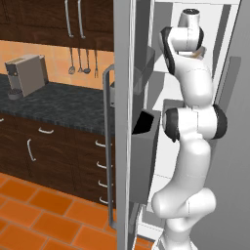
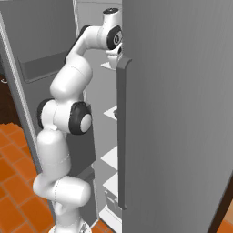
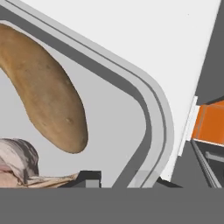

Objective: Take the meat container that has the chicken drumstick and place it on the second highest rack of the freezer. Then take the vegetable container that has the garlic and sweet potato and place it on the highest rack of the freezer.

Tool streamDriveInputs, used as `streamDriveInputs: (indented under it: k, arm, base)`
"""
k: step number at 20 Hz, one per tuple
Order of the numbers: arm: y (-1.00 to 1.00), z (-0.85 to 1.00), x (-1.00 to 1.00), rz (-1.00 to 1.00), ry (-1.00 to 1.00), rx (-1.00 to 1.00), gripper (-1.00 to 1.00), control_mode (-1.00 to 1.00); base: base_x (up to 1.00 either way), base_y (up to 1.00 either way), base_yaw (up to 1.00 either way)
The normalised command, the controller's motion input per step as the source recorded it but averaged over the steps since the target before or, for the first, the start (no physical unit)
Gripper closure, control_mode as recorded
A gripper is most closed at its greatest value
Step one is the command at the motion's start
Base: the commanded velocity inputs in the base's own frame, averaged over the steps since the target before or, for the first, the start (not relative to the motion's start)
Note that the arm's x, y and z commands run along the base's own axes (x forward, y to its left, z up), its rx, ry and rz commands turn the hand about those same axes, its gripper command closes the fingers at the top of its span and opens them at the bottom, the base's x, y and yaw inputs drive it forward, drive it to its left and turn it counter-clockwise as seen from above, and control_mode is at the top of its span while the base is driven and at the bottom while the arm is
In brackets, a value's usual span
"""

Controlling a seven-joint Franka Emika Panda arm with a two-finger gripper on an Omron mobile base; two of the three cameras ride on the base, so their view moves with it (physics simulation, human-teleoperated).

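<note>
Vegetable container (image 3: 131, 118), holding sweet potato (image 3: 43, 87) and garlic (image 3: 17, 164), lies on the freezer's highest rack (image 3: 144, 39); your gripper's (image 3: 89, 178) jaws stand narrow, grip uncertain. Withdraw straight, clear of the rim.

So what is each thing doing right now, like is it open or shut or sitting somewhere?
freezer: door open, arm reaching inside.
sweet potato: lying in the grey tray.
garlic: lying in the same tray, beside the sweet potato.
tray: resting on a white shelf.
gripper: low at the tray's edge; open or shut, can't tell.
</note>
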Motion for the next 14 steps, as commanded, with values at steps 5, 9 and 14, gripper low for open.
streamDriveInputs:
  k: [5,9,14]
  arm:
    - [0.00,-0.04,0.08,0.01,0.01,0.00,-1.00,-1.00]
    - [0.00,-0.05,0.01,0.00,-0.04,0.00,-1.00,-1.00]
    - [0.00,-0.15,-0.07,0.01,-0.22,-0.04,-1.00,-1.00]
  base:
    - [0.00,0.00,0.00]
    - [0.00,0.00,0.00]
    - [0.00,0.00,0.00]
